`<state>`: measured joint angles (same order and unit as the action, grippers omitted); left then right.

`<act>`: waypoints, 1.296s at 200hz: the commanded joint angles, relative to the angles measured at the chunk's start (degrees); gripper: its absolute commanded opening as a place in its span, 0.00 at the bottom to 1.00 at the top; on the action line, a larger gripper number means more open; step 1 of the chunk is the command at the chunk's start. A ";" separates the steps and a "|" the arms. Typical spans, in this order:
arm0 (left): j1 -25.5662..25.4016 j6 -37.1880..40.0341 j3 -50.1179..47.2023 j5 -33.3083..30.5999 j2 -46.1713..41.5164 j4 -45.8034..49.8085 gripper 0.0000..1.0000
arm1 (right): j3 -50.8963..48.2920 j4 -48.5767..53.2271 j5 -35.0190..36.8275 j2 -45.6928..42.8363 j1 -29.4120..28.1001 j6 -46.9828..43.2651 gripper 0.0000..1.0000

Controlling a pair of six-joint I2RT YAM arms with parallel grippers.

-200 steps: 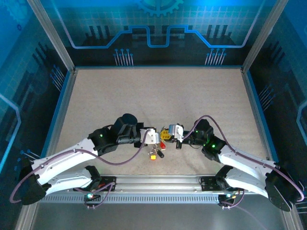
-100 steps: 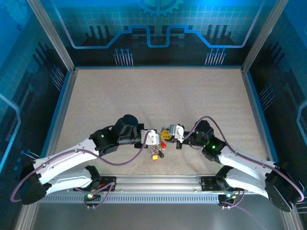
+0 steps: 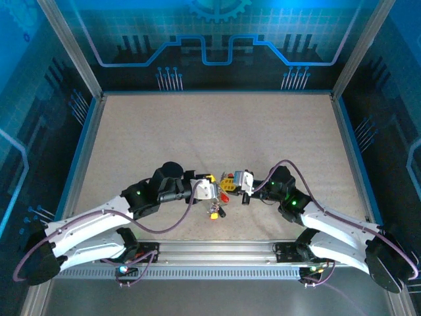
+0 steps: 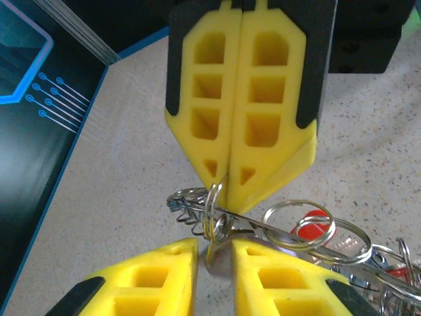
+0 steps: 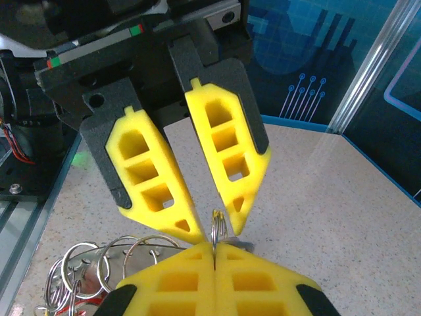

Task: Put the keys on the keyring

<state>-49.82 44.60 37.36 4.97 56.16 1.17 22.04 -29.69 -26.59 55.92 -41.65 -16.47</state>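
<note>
We judge the threading unfinished: our right end effector [image 5: 214, 250] pinches a wire ring [image 4: 212, 204], which our spread left end effector [image 4: 214, 251] straddles.

Both arms reach over the table and bend inward, the left arm [image 3: 99, 220] from the left and the right arm [image 3: 329, 220] from the right, so that their wrists point at each other near the front middle. The grippers meet tip to tip, almost touching. The left gripper [image 5: 214, 224] has its yellow fingers [image 5: 151, 178] parted by a narrow gap, their tips either side of a thin ring [image 4: 212, 210]. The right gripper [image 4: 225, 179] has its fingers [image 4: 263, 99] pressed flat together, with the ring pinched at their tips.
</note>
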 commanded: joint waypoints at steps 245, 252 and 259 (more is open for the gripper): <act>0.60 -0.75 -2.91 3.33 -2.42 -2.59 0.35 | 0.98 -7.13 -0.47 1.73 -0.71 2.32 0.00; 0.67 -0.36 -3.00 2.52 -2.70 -2.25 0.36 | 0.96 -7.13 -0.39 1.73 -0.71 2.24 0.00; 0.67 0.00 -3.08 1.83 -3.05 -1.76 0.36 | 0.94 -7.13 -0.39 1.65 -0.71 2.24 0.00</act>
<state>-49.30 44.91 35.14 6.83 55.00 0.10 22.04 -31.92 -26.55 57.82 -41.69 -14.96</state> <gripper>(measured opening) 0.356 0.049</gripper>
